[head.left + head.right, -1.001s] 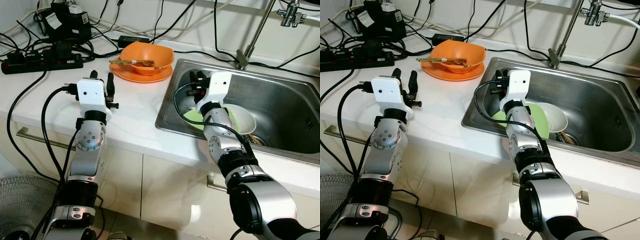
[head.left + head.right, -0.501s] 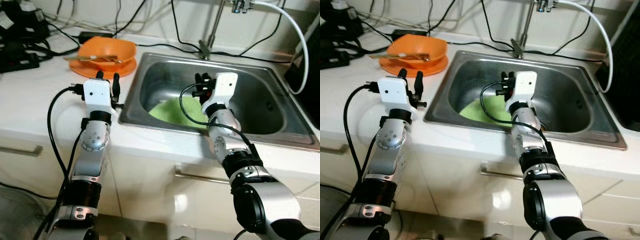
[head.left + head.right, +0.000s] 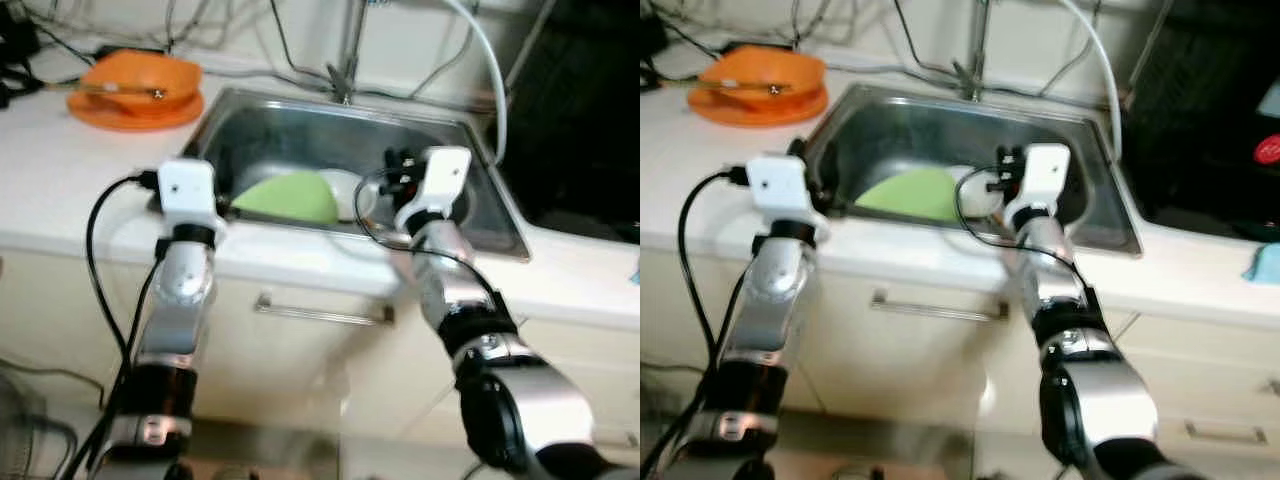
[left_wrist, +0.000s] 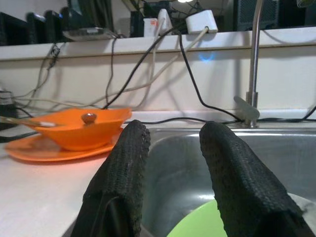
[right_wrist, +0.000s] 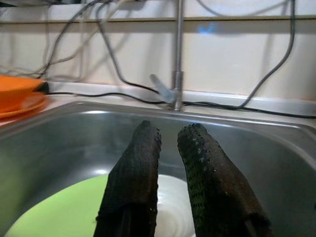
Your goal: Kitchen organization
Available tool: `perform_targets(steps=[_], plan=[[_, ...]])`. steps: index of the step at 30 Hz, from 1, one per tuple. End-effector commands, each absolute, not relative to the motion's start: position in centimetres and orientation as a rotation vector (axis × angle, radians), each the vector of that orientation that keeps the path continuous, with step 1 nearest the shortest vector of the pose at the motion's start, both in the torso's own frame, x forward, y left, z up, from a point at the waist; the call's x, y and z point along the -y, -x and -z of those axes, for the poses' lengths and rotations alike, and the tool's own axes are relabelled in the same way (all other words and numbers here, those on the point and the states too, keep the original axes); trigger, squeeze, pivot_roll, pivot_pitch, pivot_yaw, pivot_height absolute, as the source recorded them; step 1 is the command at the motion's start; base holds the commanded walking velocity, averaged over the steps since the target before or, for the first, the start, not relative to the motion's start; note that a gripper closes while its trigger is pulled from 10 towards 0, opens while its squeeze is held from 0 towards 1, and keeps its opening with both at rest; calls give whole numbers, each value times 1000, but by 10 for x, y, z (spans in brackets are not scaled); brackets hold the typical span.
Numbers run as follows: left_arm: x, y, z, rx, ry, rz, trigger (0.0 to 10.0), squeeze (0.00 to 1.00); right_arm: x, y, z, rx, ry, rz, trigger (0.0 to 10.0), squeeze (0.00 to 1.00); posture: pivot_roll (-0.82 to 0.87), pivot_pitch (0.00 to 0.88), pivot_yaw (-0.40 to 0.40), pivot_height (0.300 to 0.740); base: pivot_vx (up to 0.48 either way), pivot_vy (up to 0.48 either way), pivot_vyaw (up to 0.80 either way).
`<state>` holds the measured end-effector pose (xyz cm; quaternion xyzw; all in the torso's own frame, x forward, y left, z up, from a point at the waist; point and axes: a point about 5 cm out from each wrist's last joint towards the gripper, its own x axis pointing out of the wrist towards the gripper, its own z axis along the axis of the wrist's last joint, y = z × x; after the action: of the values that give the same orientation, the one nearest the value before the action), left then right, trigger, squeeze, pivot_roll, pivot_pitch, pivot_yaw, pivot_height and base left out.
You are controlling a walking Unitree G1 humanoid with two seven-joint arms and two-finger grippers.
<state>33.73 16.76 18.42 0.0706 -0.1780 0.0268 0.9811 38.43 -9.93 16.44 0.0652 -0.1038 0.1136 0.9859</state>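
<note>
A steel sink holds a lime-green plate and, touching it on the right, a white bowl. Far left on the white counter, an orange bowl with a utensil across it rests on an orange plate. My left gripper hovers at the sink's front left corner, open and empty, pointing over the green plate. My right gripper is over the sink's front right part, above the white bowl. Its fingers stand a narrow gap apart with nothing between them.
A faucet rises behind the sink, and cables run along the back wall. A dark appliance fills the counter on the right, with a red item and a light-blue cloth. A drawer handle is below the counter edge.
The camera has swung right and the picture is blurred. Both arms came along: the left gripper went from the counter near the orange dishes to the sink's corner.
</note>
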Motion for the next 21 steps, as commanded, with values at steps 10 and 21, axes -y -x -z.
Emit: perform_targets(steps=[10,21], plan=[[-162,-337,-189,379,-137,-42,10000,0,109,-386,-167,220,-127,-207,10000,0,70,2,-60,718,0,-210,0],[-161,-337,-188,378,-135,-38,10000,0,111,-385,-166,216,-124,-204,10000,0,68,1,-58,718,0,-278,0]])
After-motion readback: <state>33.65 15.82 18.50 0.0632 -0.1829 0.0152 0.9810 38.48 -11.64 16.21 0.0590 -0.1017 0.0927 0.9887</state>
